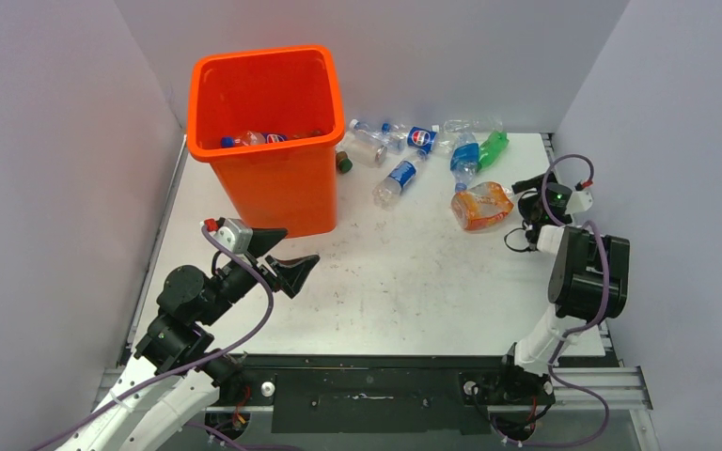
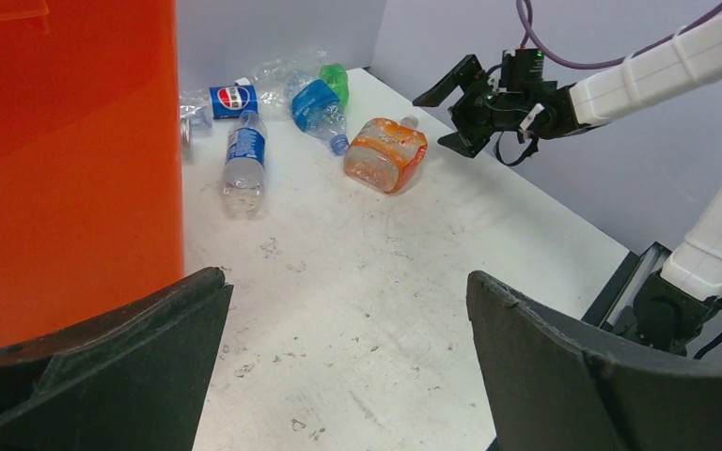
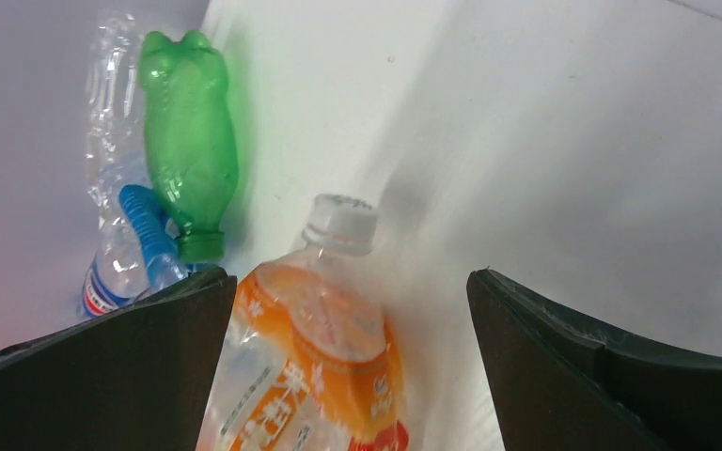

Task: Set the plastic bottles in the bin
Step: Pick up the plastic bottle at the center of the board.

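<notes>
While the right jaws gape wide and empty, orange bottle just ahead, the left jaws spread equally wide, bin to their left.

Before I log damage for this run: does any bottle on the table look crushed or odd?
Yes. The orange bottle lying at the right is squashed, and a clear bottle at the back is crumpled.

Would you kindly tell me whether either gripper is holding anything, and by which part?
Nothing is held; the left gripper and the right gripper are both open and empty.
</notes>
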{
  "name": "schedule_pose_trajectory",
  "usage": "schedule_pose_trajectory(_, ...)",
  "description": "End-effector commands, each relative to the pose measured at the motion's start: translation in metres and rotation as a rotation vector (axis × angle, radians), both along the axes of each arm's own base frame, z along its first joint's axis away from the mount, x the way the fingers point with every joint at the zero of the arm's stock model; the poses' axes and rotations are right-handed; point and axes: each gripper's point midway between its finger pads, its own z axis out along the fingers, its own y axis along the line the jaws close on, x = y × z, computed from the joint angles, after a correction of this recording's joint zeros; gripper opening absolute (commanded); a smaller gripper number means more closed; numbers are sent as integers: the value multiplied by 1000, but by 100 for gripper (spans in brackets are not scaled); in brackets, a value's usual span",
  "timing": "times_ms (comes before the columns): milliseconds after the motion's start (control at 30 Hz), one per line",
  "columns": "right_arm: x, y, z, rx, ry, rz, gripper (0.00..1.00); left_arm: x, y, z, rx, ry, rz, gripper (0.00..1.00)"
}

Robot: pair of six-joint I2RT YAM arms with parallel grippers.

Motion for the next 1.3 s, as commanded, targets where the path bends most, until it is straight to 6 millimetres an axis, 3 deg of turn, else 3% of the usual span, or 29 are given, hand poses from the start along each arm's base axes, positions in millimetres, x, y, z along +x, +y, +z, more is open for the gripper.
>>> schedule_pose_trajectory(0,34,-16,3,25,-53,29,100,-1,0,11,-6,-30,-3,96)
schedule_pose_trajectory(233,61,-11,-26,136,-92,53,100,4,-3,5,12,-12,-4,96)
schedule_pose_trajectory(367,66,-5,-39,162,-88,62,92,6,-3,2,20,-4,3,96)
schedule_pose_trajectory(667,44,22,-57,239,-67,72,84,6,-2,3,14,-6,5,96)
schedule_pose_trajectory(700,43,25,-59,249,-62,73,80,6,-1,3,13,-6,7,96)
schedule_pose_trajectory(867,40,25,-63,250,-56,62,44,6,-2,1,18,-1,10,96)
schedule_pose_trajectory(967,38,20,-52,224,-86,68,24,7,-1,1,21,-3,13,96)
schedule_pose_trajectory(1067,34,17,-23,188,-177,59,8,6,-1,2,21,-6,13,96)
schedule_pose_trajectory(1267,17,30,53,112,-335,50,5,6,1,4,13,-13,22,96)
